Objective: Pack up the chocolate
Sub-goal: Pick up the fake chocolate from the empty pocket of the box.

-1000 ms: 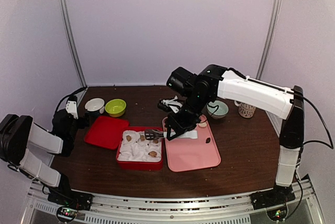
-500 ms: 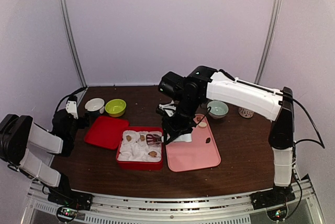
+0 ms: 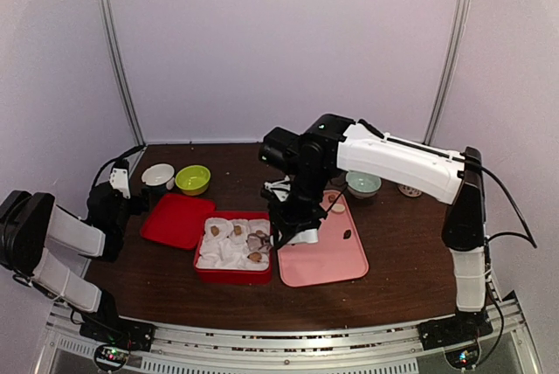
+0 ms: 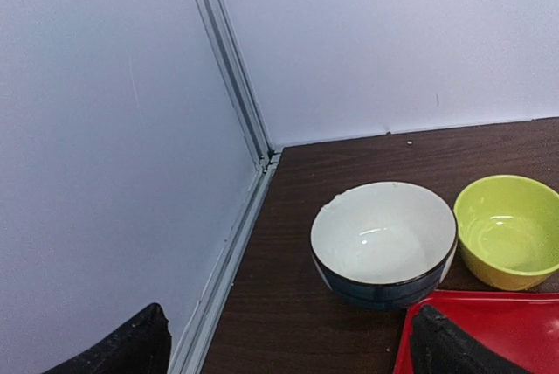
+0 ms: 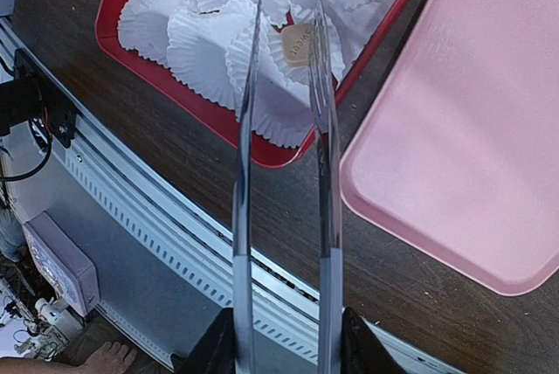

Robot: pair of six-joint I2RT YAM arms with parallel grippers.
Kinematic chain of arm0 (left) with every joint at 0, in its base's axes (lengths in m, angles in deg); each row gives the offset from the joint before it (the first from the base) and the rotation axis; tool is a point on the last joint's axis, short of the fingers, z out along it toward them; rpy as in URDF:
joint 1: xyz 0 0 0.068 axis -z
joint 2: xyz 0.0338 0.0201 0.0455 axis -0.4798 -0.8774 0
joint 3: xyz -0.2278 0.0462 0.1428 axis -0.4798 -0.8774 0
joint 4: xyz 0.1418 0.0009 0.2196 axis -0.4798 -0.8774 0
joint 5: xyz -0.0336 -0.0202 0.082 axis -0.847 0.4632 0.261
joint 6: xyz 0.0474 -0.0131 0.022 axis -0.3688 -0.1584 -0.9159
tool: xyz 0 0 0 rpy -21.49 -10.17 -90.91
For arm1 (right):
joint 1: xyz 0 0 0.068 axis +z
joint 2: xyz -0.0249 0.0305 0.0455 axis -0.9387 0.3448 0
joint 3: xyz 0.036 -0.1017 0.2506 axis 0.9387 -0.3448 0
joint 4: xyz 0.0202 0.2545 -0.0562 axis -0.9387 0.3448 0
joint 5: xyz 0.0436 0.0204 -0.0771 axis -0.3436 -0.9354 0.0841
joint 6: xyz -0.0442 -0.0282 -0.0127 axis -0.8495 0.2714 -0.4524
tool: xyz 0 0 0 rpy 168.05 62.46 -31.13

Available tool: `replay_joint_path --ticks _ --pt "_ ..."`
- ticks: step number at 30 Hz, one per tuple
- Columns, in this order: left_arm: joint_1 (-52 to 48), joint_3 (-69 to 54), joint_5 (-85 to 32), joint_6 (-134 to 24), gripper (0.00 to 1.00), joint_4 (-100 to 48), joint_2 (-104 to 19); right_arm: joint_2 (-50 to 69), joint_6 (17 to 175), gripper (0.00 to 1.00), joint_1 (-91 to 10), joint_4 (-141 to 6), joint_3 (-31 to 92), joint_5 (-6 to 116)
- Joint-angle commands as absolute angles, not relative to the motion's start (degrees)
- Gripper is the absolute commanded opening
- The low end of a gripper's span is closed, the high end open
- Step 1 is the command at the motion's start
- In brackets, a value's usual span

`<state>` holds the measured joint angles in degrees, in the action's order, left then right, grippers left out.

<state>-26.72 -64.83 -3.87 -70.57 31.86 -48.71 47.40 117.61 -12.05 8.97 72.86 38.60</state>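
Note:
My right gripper (image 3: 293,219) (image 5: 284,349) is shut on long metal tongs (image 5: 325,173), whose two blades stand apart over the right side of the red box (image 3: 231,277) (image 5: 175,87). White paper cups (image 5: 205,38) line the box. A light brown chocolate (image 5: 297,43) lies in a cup beside the right blade's tip; whether the blade touches it I cannot tell. More chocolate (image 3: 215,230) sits in other cups. Three pieces (image 3: 348,235) lie on the pink tray (image 3: 327,260). My left gripper (image 3: 131,195) (image 4: 293,358) is open at the far left, nothing between its fingers.
A red lid (image 3: 177,219) lies left of the box. Behind it stand a white bowl (image 3: 158,175) (image 4: 384,241) and a green bowl (image 3: 192,179) (image 4: 511,230). A teal bowl (image 3: 362,183) stands behind the pink tray. The table's front rail (image 5: 175,217) runs under the tongs.
My right arm has moved only a little, keeping the tongs over the red box. The left arm has not moved.

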Motion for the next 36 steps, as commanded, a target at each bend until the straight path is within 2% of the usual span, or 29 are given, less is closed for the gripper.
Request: replay_joint_path --ticks 1,12,27,36 --pt "-27.13 -63.66 -3.86 -69.96 0.98 34.56 -49.17 48.29 119.70 0.34 -11.78 10.22 74.51 38.16" --pt "-27.09 -63.70 -3.88 -69.98 0.98 34.51 -49.17 50.11 123.47 0.36 -10.91 9.35 75.04 39.07" --pt "-27.15 -63.70 -3.92 -69.98 0.98 34.64 -49.17 53.37 128.13 0.37 -10.58 15.02 82.65 40.36" --pt "-27.10 -63.68 -3.82 -69.98 0.98 34.58 -49.17 54.98 133.53 0.37 -10.54 18.39 85.84 36.39"
